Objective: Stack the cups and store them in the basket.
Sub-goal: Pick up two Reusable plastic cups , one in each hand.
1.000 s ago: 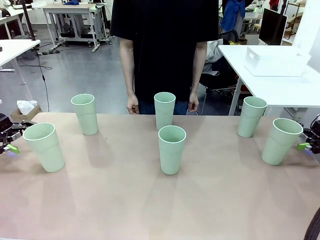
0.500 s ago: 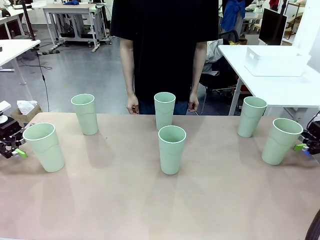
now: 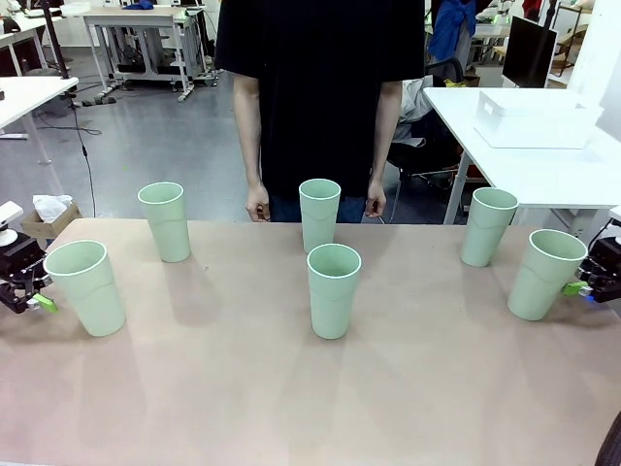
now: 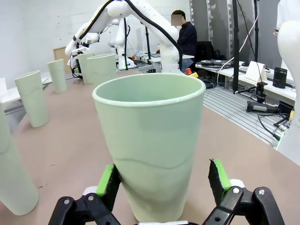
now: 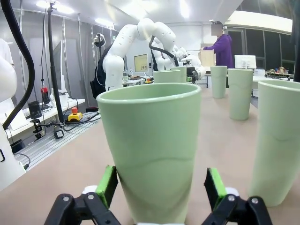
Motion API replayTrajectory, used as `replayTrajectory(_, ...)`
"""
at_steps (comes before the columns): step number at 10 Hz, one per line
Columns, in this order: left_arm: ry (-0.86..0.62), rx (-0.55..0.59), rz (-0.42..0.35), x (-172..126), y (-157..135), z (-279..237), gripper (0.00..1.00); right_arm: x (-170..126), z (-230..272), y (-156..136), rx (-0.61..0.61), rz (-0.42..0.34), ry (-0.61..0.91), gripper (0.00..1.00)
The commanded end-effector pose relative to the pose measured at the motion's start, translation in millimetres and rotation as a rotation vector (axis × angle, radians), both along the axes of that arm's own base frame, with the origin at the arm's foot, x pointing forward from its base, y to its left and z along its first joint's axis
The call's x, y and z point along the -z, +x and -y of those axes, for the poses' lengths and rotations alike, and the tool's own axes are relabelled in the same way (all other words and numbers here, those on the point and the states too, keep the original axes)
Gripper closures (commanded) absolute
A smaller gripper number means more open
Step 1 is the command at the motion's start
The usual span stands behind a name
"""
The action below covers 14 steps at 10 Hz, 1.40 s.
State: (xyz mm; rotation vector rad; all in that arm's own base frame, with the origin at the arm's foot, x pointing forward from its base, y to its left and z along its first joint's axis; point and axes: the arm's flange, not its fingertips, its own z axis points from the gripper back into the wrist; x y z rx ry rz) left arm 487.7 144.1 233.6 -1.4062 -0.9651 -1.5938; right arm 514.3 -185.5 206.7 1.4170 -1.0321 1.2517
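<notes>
Front view: six pale mint-green tapered plastic tumblers stand upright and single on the tan table (image 3: pixel 194 388), none nested yet.
- Cups: far-left cup (image 3: pixel 85 287), back-left cup (image 3: pixel 165 221), back-centre cup (image 3: pixel 319 215), front-centre cup (image 3: pixel 334 290), back-right cup (image 3: pixel 487 226), far-right cup (image 3: pixel 546 274).
- left gripper (image 3: pixel 34 296) sits low at the left edge, just beside the far-left cup.
- right gripper (image 3: pixel 580 285) sits at the right edge, just beside the far-right cup.
- The white rectangular plastic basket (image 3: pixel 532 124) is upper right on a separate white table (image 3: pixel 582 180), well apart from the cups.
- The person's hands (image 3: pixel 257 206) hang beyond the table's far edge.

Left wrist view: the far-left cup (image 4: pixel 150 140) is mid-frame between the fingers, jaws spread wide. Green pads (image 4: pixel 108 183) flank its lower wall. One looks right at the wall, the other has a clear gap. No grip yet.

Right wrist view: same setup on the far-right cup (image 5: pixel 150 145). The jaws are wide and the pads (image 5: pixel 213 185) sit either side of the lower wall with small gaps. Not clamped.

Handling, my read:
- The cups look empty, so light and easy to tip if one pad lands first.
- The wall is smooth, probably slippery, and likely flexes.
- Pinch the lower-mid wall with modest force.
- The cup widens upward, which should stop it sliding down through the pads.
</notes>
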Motion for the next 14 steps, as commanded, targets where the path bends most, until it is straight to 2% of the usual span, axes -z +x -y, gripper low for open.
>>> replayTrajectory(1, -0.012, -0.006, 0.043, 1.2, -16.5, 6.1, 0.0, -8.7, -10.8, -3.6, 0.033, -0.025, -0.016, 0.0)
replayTrajectory(3, -0.017, -0.036, 0.071, 4.1, -13.9, 11.6, 0.0, -7.0, -11.8, -3.2, 0.044, -0.025, -0.009, 0.0)
replayTrajectory(14, -0.072, -0.076, 0.074, 5.6, -21.5, 38.3, 0.0, 3.8, -36.1, -10.0, 0.062, -0.061, -0.003, 0.0)
